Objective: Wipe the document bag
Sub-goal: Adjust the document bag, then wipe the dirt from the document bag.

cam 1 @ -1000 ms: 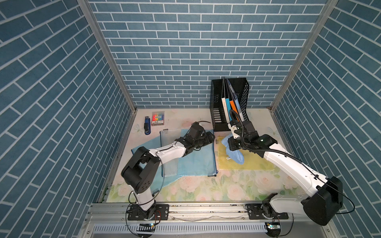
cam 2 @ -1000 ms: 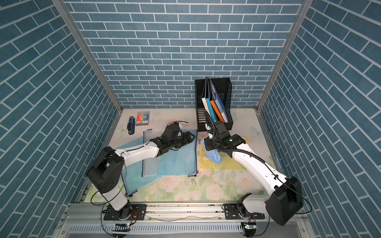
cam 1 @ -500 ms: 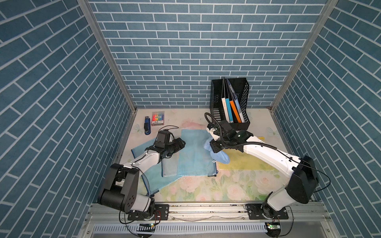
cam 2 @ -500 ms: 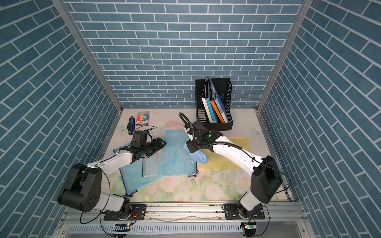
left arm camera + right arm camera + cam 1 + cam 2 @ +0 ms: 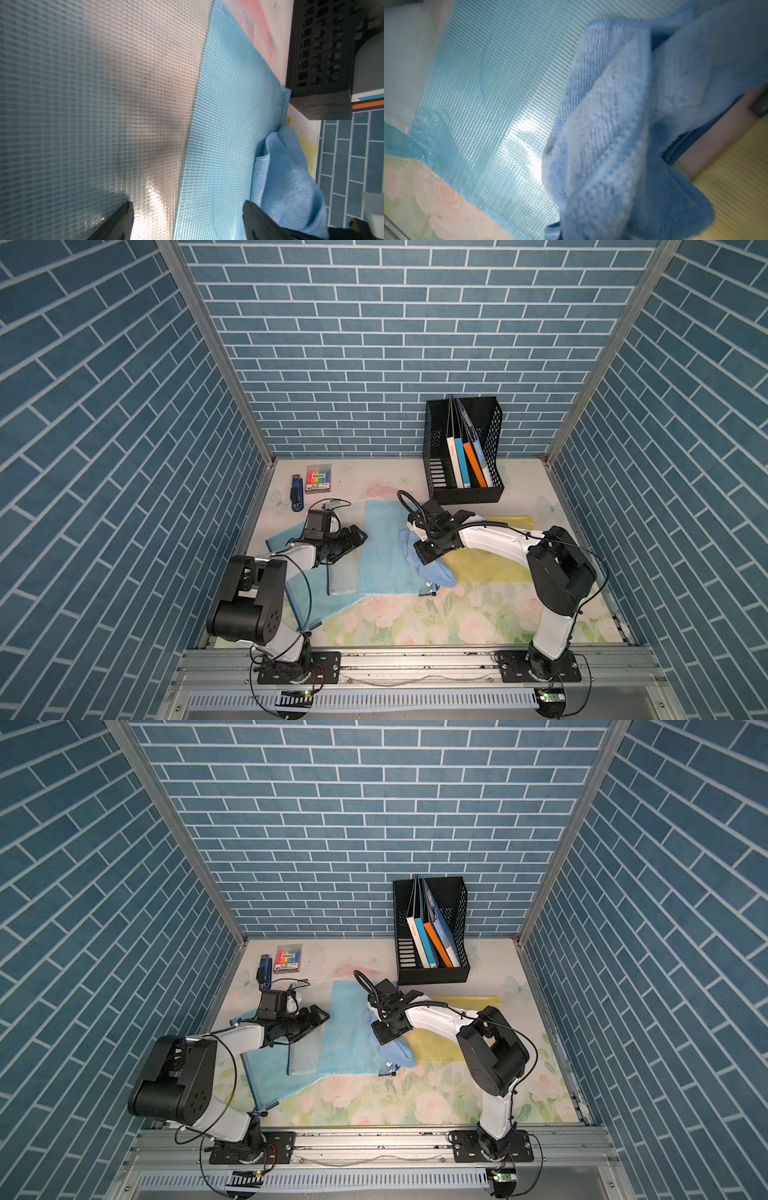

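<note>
On the floral tabletop (image 5: 415, 624), near the middle: light-blue mesh document bag (image 5: 384, 560), lying flat, visible in both top views. Along its left edge, a clear mesh pouch (image 5: 343, 578); under that pouch, a second blue mesh bag (image 5: 305, 599), skewed toward the left arm's base. Along its right edge, a yellow folder (image 5: 490, 568), partly hidden by the right arm. On the right part of the document bag, a bunched blue cloth (image 5: 434, 572), pinched from above by the right gripper (image 5: 426, 551), pressed together on the fabric. Filling most of the right wrist view, blue cloth (image 5: 623, 135) against blue mesh, with the fingers hidden. Low over the line where clear mesh pouch meets document bag, the left gripper (image 5: 358, 536), fingers (image 5: 255, 218) spread wide with nothing between them; contact with the mesh impossible to tell. Against the back wall, a black file rack (image 5: 463, 489) with upright folders. Toward the back left corner, a small blue-and-black object (image 5: 296, 498) beside a pack of coloured pens (image 5: 318, 480).
</note>
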`<act>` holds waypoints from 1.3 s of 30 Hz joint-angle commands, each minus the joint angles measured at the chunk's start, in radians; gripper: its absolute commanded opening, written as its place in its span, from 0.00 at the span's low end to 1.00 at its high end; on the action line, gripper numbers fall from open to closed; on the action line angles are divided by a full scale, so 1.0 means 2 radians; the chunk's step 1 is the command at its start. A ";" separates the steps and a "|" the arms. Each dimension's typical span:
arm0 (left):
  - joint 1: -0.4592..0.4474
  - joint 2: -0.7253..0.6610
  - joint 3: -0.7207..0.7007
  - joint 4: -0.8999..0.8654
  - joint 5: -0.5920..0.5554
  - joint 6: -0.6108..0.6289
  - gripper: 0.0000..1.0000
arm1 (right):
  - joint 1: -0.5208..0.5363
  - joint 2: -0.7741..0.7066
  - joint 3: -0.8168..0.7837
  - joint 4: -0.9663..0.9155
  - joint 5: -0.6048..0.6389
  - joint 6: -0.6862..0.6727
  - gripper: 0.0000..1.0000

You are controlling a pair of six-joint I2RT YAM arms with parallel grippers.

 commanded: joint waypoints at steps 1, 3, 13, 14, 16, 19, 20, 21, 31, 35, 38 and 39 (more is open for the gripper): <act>0.001 0.023 0.000 0.007 0.020 0.007 0.88 | -0.003 0.018 0.005 -0.012 -0.018 0.012 0.06; 0.000 0.028 0.001 0.016 0.031 0.004 0.88 | -0.004 0.023 0.002 -0.010 -0.025 0.014 0.06; -0.002 0.051 0.056 -0.106 -0.059 0.074 0.88 | -0.004 0.050 -0.001 0.002 -0.052 0.026 0.06; 0.001 0.055 0.060 -0.118 -0.071 0.080 0.87 | -0.004 0.051 0.000 0.002 -0.053 0.026 0.06; 0.003 0.053 0.060 -0.118 -0.075 0.086 0.87 | -0.004 0.054 0.001 0.002 -0.054 0.026 0.06; 0.001 0.036 0.056 -0.086 -0.027 0.080 0.87 | -0.004 0.058 0.002 0.002 -0.055 0.026 0.06; -0.002 0.027 0.055 -0.076 -0.017 0.074 0.87 | -0.004 0.058 0.002 0.001 -0.056 0.026 0.06; -0.006 0.022 0.058 -0.075 -0.013 0.074 0.87 | -0.004 0.059 0.002 0.002 -0.056 0.026 0.06; -0.029 0.055 0.077 -0.071 -0.021 0.080 0.86 | -0.004 0.062 0.003 0.003 -0.059 0.025 0.06; -0.031 0.076 0.074 -0.056 -0.008 0.079 0.84 | -0.004 0.064 0.002 0.004 -0.061 0.025 0.06; -0.040 0.083 0.071 -0.034 0.023 0.072 0.81 | -0.004 0.065 -0.001 0.005 -0.061 0.025 0.06; -0.044 0.085 0.070 -0.024 0.035 0.068 0.81 | -0.004 0.066 -0.002 0.007 -0.062 0.025 0.06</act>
